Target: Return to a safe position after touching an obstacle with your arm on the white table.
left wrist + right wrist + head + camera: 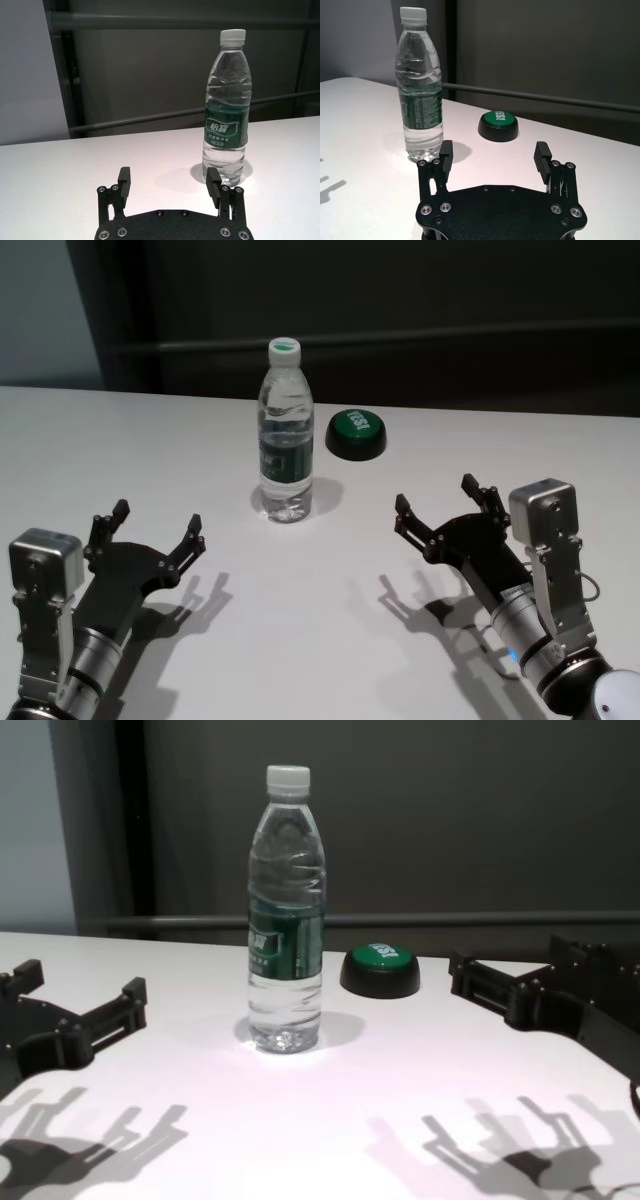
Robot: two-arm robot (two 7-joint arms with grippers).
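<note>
Left end effector [155,527] hangs spread wide over the near tabletop [120,440]. One water bottle [285,435] stands upright mid-tabletop, one green button [356,434] behind — both untouched. Right end effector [437,503], likewise wide; both arms cut off below.

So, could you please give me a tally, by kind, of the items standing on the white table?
Water bottles: 1, clear plastic water bottle, upright.
Push buttons: 1, green dome button, beside it.
Total: 2 on the white table.
Left gripper and right gripper hover open, holding nothing.
</note>
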